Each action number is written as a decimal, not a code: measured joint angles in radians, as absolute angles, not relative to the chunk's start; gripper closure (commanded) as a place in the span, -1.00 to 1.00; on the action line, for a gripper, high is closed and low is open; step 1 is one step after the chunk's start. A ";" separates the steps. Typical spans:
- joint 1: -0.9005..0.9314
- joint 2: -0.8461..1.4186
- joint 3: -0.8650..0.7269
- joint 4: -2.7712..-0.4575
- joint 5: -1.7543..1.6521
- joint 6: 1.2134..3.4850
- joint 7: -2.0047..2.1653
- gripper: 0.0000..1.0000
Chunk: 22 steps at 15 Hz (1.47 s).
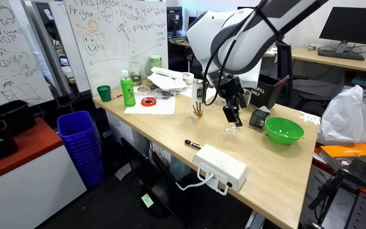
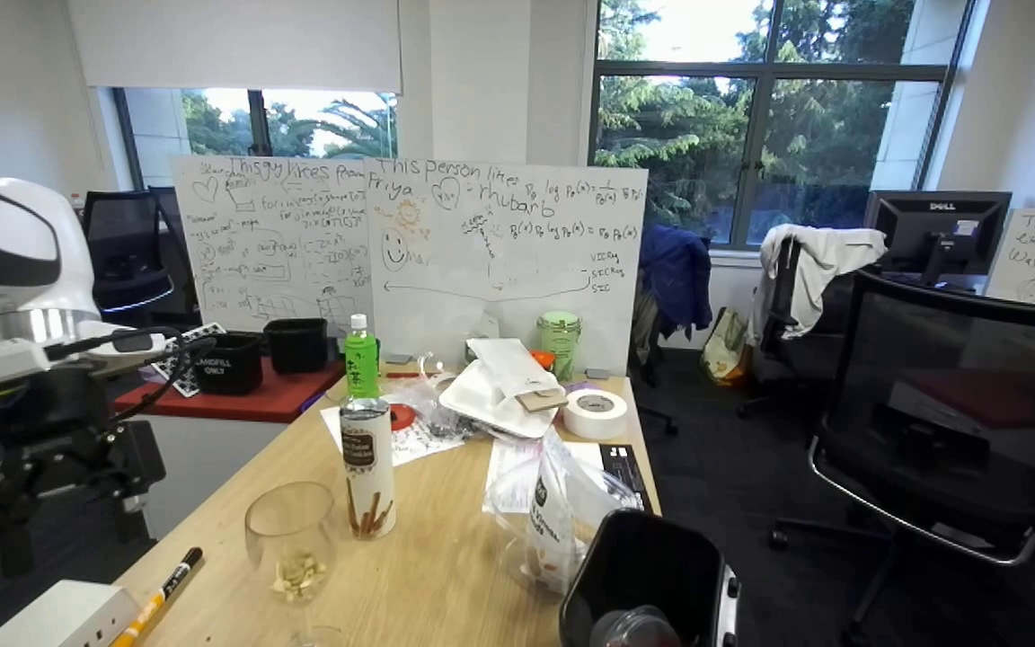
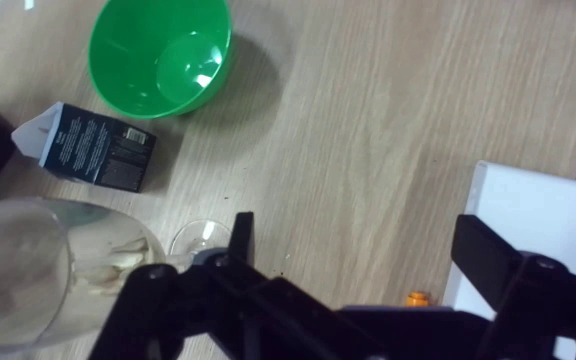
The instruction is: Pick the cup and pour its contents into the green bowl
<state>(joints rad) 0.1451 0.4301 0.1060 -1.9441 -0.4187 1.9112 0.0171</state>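
On wood-grain table, green bowl; whiteboards beyond.

Green bowl, colourless glass, black tool, wood-grained tabletop

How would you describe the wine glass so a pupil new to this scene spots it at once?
On the wooden table, find the green bowl, then the dark carton beside it. Near that carton stands the wine glass, upright. Unlike those opaque neighbours, it is see-through and stemmed, with pale pieces inside.
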 measured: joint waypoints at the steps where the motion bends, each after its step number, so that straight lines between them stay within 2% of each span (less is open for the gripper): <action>1: 0.153 0.459 0.105 -1.914 -0.445 1.907 0.003 -1.00; 13: 0.162 0.478 0.102 -1.900 -0.456 1.906 0.002 -1.00; 22: 0.200 0.614 0.085 -1.802 -0.723 1.769 -0.139 -1.00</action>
